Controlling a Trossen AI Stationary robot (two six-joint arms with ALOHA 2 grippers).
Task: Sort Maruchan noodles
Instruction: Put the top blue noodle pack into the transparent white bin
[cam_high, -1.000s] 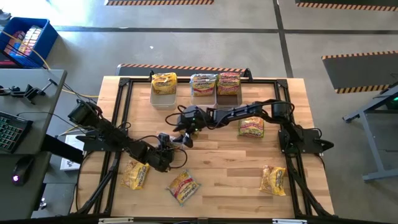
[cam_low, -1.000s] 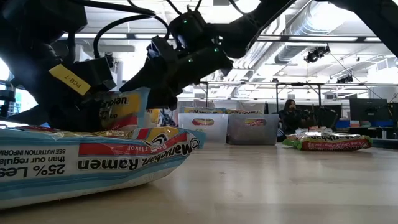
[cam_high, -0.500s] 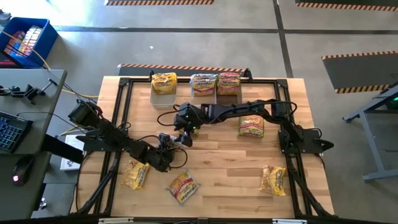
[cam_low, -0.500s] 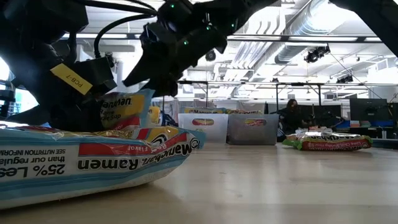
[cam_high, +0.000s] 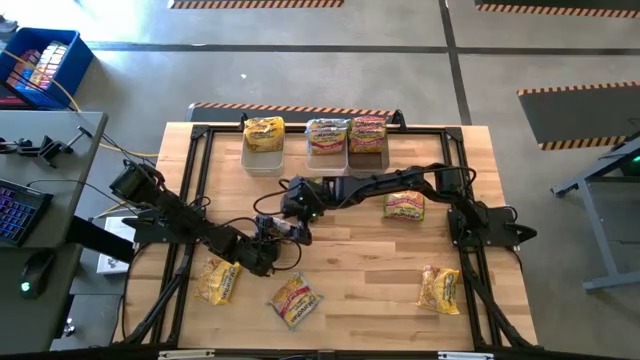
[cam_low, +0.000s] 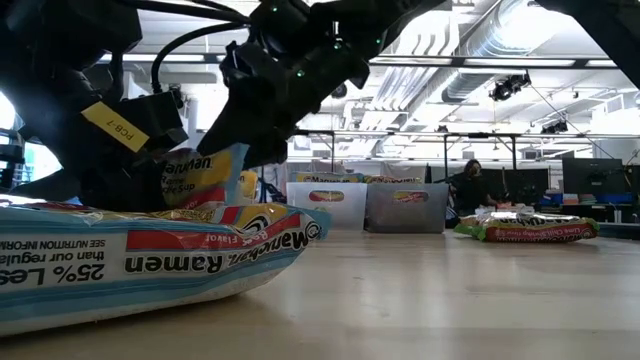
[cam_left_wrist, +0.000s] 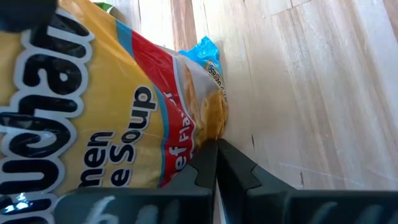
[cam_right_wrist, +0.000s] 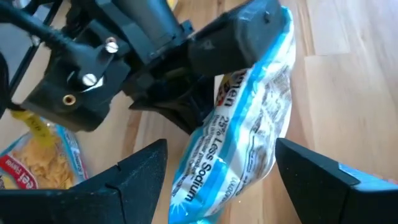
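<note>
My left gripper (cam_high: 281, 228) is shut on a Maruchan packet (cam_left_wrist: 118, 106), yellow with a red band on one face and blue-white "25% Less Sodium" print on the other (cam_right_wrist: 249, 137). My right gripper (cam_high: 297, 206) is open just above it. In the right wrist view its two fingers (cam_right_wrist: 140, 171) stand on either side of the packet without plainly touching it. Loose packets lie flat on the table: two near the front left (cam_high: 217, 281) (cam_high: 296, 300), one front right (cam_high: 440, 289), and a green-edged one (cam_high: 404, 205) under the right arm. My left gripper (cam_left_wrist: 216, 149) pinches the packet's side edge beside the red band (cam_left_wrist: 204, 134) between its two shut fingers. The packet stands up on edge in the hold (cam_low: 200, 175). The near packet in the low view hides its lower end.
Three bins stand along the far edge: a clear one (cam_high: 263, 158) with a yellow packet, a clear one (cam_high: 327, 152) and a dark one (cam_high: 368, 158) with packets. A black frame (cam_high: 200, 170) rims the table. Bare wood (cam_high: 370, 260) lies between the arms.
My right gripper has shifted a little toward the table's front edge and now stands over the packet that my left gripper holds. The packet has tipped slightly in the left gripper's hold.
</note>
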